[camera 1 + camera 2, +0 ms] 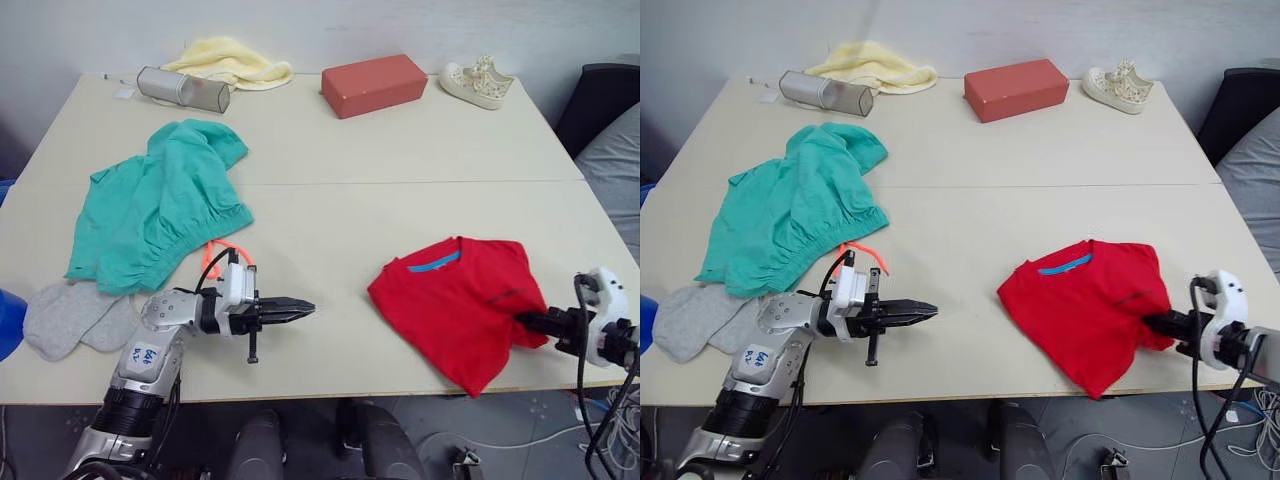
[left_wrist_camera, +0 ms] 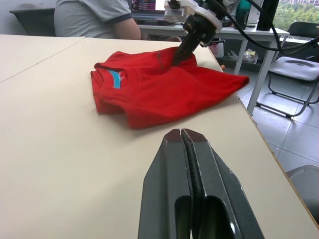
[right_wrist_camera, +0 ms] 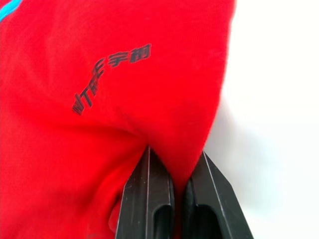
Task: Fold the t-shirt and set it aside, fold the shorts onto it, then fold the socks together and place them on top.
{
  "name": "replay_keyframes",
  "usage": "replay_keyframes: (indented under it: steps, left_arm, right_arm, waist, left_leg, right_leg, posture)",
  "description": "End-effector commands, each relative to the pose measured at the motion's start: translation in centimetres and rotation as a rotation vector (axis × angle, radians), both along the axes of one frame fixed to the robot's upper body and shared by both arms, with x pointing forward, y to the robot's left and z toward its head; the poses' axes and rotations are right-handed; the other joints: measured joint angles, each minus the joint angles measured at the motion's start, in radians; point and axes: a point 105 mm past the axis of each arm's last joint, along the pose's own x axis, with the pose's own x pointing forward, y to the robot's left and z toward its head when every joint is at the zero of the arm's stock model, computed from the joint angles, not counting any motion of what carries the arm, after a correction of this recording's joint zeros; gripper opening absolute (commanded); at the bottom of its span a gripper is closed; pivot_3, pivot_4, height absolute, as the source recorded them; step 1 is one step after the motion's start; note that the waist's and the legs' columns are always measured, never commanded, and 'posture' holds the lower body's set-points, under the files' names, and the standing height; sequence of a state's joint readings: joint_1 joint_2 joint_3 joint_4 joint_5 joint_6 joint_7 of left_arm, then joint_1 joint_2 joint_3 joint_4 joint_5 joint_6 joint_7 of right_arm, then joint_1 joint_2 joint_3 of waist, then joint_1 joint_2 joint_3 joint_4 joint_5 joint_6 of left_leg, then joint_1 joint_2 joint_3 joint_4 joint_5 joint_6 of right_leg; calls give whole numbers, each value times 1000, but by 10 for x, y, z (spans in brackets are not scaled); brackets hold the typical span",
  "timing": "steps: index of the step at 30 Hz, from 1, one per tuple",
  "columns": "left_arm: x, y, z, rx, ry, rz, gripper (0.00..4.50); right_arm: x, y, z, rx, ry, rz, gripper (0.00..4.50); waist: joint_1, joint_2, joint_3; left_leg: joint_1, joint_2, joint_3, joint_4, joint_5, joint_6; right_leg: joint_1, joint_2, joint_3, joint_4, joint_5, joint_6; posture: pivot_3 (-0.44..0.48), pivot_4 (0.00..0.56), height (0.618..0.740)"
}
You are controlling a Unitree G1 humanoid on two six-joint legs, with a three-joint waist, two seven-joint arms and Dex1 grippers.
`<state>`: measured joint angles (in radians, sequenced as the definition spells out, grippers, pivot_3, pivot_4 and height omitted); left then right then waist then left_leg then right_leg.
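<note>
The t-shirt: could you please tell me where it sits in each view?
Left eye: t-shirt lower right on the table, its edge pinched by the right gripper.
Right eye: lower right.
Left wrist: upper centre.
Right wrist: across most of the frame.
Shared landmark: its blue neck label.

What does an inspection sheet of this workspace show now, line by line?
Surface: pale table, two tops joined by a seam.
Job's things: red t-shirt partly folded near the front edge; green shorts crumpled; grey socks flat beside them.
Clutter: yellow cloth, silver case, red box, cream shoe along the far edge.
Grippers: left pincer shut, empty; right pincer shut on t-shirt.
Cables: black wires by the right arm.
Surroundings: seated person, chair, tiled floor.
</note>
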<state>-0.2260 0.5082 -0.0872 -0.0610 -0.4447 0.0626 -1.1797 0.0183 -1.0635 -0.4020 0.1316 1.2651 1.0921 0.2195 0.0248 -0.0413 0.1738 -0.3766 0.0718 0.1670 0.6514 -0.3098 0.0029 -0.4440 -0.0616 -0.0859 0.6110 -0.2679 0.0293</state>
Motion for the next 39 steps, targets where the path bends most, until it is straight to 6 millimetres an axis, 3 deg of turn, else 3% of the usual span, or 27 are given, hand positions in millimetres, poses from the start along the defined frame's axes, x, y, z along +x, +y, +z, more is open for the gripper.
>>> replay_keyframes:
  steps: [1,10,15,18,22,25,29,36,37,39]
  left_arm:
    - [0,-1,4,-6,-31,-10,0]
    - [-1,3,4,2,-41,-9,0]
    - [0,4,5,9,-48,-10,0]
    - [1,5,5,12,-50,-7,0]
    - [-1,7,4,13,-45,1,0]
    - [-4,6,2,10,-37,3,0]
    - [-6,5,1,4,-26,4,0]
    - [-8,4,-1,2,-12,1,0]
    - [-9,3,-1,0,-9,-1,0]
    - [-9,3,-2,-2,-6,-2,0]
  right_arm:
    - [3,-35,12,-91,-42,-110,43]
    - [3,-97,10,-155,-114,-405,43]
    - [-3,-113,6,-171,-120,-512,43]
    - [-6,-108,-1,-116,-96,-532,43]
    - [-9,-80,-3,-27,-65,-431,43]
    - [-20,-70,-3,-1,-17,-360,43]
    - [-34,-77,1,-92,1,-292,43]
    - [-35,-81,9,-219,-67,-118,43]
    - [-34,-78,10,-212,-83,-90,566]
    - [-33,-74,12,-203,-101,-54,1117]
  waist:
    - [-1,1,0]
    - [-4,7,0]
    - [-4,9,0]
    - [-5,10,-1]
    - [-8,10,-1]
    - [-13,10,-1]
    - [-22,10,-1]
    - [-28,11,-1]
    - [-29,11,-1]
    - [-29,12,-1]
  left_leg:
    - [0,0,0,0,0,0]
    - [1,0,3,0,2,-4]
    - [3,0,5,0,3,-5]
    - [3,0,6,0,3,-5]
    - [4,0,6,-1,3,-5]
    - [4,0,6,-1,3,-5]
    - [4,0,6,-2,1,-2]
    - [4,-1,6,-2,1,0]
    - [5,-1,7,-2,1,0]
    - [5,-1,7,-2,2,0]
  right_leg:
    - [0,0,0,0,0,0]
    - [0,0,2,0,0,1]
    - [0,1,5,1,1,1]
    - [0,1,6,1,1,2]
    - [0,1,8,1,1,2]
    - [0,1,8,1,1,2]
    - [0,1,8,1,1,2]
    - [0,1,8,1,1,3]
    - [0,1,9,1,1,3]
    - [0,1,9,1,1,3]
  posture:
    - [0,150,740]
    - [0,150,740]
    - [0,150,740]
    - [0,150,740]
    - [0,150,740]
    - [0,150,740]
    - [0,150,740]
    - [0,150,740]
    - [0,150,740]
    - [0,150,740]
